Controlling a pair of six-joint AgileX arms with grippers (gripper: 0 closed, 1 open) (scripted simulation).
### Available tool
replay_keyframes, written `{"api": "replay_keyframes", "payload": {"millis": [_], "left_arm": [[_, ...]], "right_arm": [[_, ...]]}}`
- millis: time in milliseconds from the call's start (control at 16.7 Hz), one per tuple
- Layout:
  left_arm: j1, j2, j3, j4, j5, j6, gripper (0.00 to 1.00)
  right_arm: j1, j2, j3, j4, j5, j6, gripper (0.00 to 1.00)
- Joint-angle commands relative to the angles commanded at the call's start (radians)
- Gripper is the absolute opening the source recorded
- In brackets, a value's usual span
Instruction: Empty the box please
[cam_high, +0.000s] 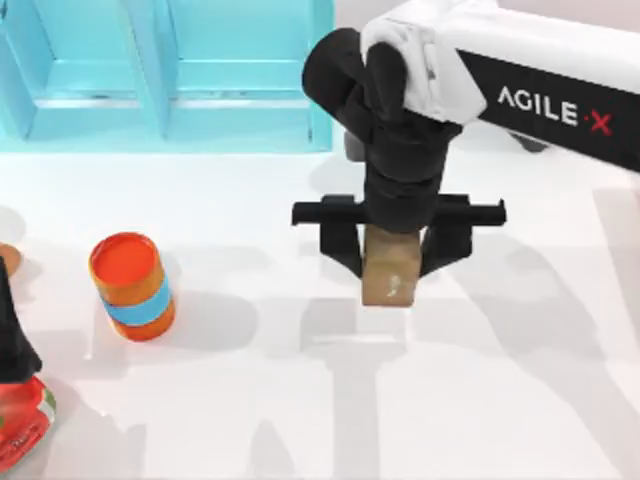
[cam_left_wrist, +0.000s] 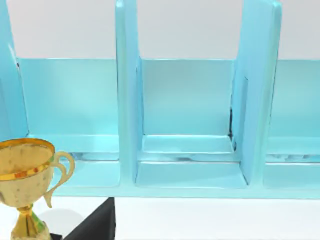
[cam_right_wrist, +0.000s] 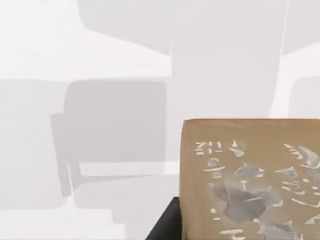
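Near edge of table (cam_high: 480, 400), top view's left: a red object (cam_high: 22, 425) with a green band, partly under the dark bulk of the left arm. Left gripper's fingers cannot be made out. Left wrist view shows a gold trophy cup (cam_left_wrist: 25, 185), glossy, two handles, standing in front of the box.

Farther in, left side: an orange can (cam_high: 131, 286), cylindrical, blue band around it, smooth, upright on the white matte surface.

Centre: the right gripper (cam_high: 392, 262) holds a tan block (cam_high: 391, 272) between its black fingers, jaws closed on its sides. The block looks like cardboard or wood, flat-faced, square-edged. In the right wrist view its face (cam_right_wrist: 252, 180) carries pale grey-white markings. It appears lifted over the table, its shadow apart from it, well clear of the box.

Far edge: the light blue box (cam_high: 240, 128), rigid, glossy plastic look, split by upright dividers into compartments; those visible hold nothing.

Judgement: the step in hand is carrying the block out; next comes lowering it onto bare table away from the can, then releasing.
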Motion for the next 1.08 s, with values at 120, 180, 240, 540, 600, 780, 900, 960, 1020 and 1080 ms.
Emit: {"api": "replay_keyframes", "payload": {"millis": [120, 180, 240, 540, 600, 780, 900, 960, 1020, 1080], "left_arm": [[0.000, 0.000, 0.000, 0.000, 0.000, 0.000, 1.00], [0.000, 0.000, 0.000, 0.000, 0.000, 0.000, 1.00], [0.000, 0.000, 0.000, 0.000, 0.000, 0.000, 1.00], [0.000, 0.000, 0.000, 0.000, 0.000, 0.000, 1.00], [0.000, 0.000, 0.000, 0.000, 0.000, 0.000, 1.00], [0.000, 0.000, 0.000, 0.000, 0.000, 0.000, 1.00], [0.000, 0.000, 0.000, 0.000, 0.000, 0.000, 1.00], [0.000, 0.000, 0.000, 0.000, 0.000, 0.000, 1.00], [0.000, 0.000, 0.000, 0.000, 0.000, 0.000, 1.00], [0.000, 0.000, 0.000, 0.000, 0.000, 0.000, 1.00]], "right_arm": [[0.007, 0.002, 0.001, 0.002, 0.000, 0.007, 0.00], [0.007, 0.002, 0.001, 0.002, 0.000, 0.007, 0.00], [0.007, 0.002, 0.001, 0.002, 0.000, 0.007, 0.00], [0.008, 0.016, -0.053, 0.070, -0.001, 0.006, 0.00], [0.008, 0.024, -0.074, 0.102, 0.000, 0.007, 0.00], [0.008, 0.040, -0.117, 0.158, 0.000, 0.009, 0.00], [0.008, 0.040, -0.117, 0.159, 0.000, 0.009, 0.00], [0.008, 0.040, -0.117, 0.159, 0.000, 0.009, 0.00], [0.008, 0.040, -0.117, 0.159, 0.000, 0.009, 0.08], [0.008, 0.040, -0.117, 0.159, 0.000, 0.009, 0.15]]}}
